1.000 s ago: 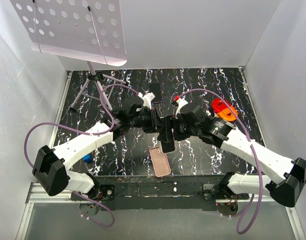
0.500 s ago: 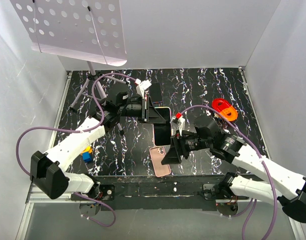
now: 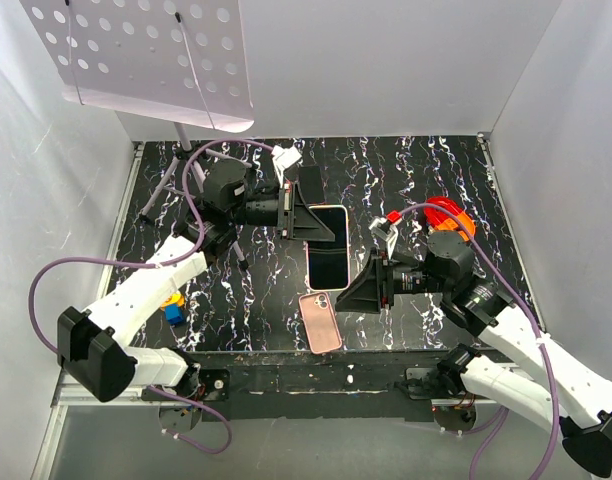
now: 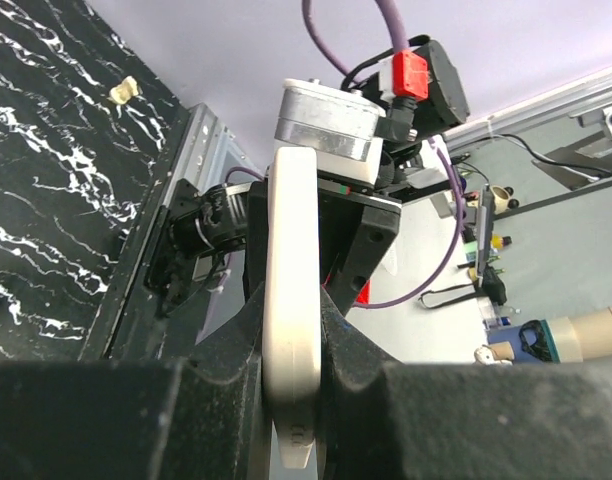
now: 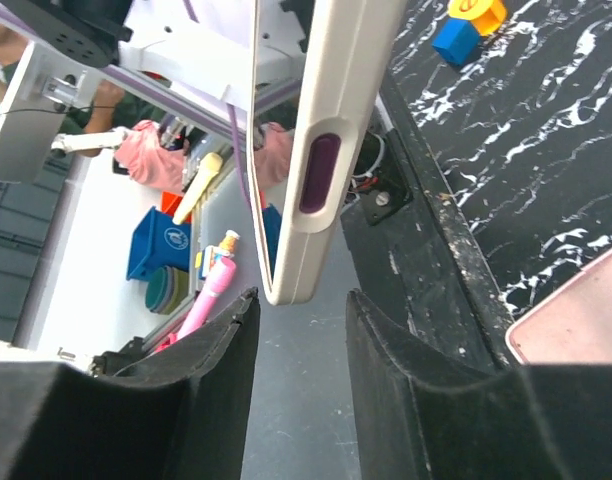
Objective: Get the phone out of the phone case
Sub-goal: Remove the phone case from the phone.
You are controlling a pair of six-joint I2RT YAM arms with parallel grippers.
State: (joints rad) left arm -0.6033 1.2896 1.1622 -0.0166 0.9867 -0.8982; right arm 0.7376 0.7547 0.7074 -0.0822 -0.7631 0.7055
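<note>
My left gripper (image 3: 308,222) is shut on the phone (image 3: 327,246), which has a dark screen, a thick cream rim and a purple side button, and holds it above the table. In the left wrist view the phone (image 4: 291,300) stands edge-on, clamped between the fingers. I cannot tell whether the cream rim is a case. A pink case-like shell (image 3: 321,322) with a camera opening lies flat near the front edge. My right gripper (image 3: 358,293) is open and empty, to the right of the shell. In the right wrist view the phone's lower corner (image 5: 326,150) hangs just above the open jaws.
A perforated white stand (image 3: 146,60) on a tripod (image 3: 181,170) is at the back left. A red-orange object (image 3: 448,215) lies at the right. Blue and yellow blocks (image 3: 173,308) sit at the left, also in the right wrist view (image 5: 456,40). White walls enclose the table.
Both grippers were at the phone above the pink shell. The right gripper was already open and drew back right. The left gripper carried the phone up and toward the back.
</note>
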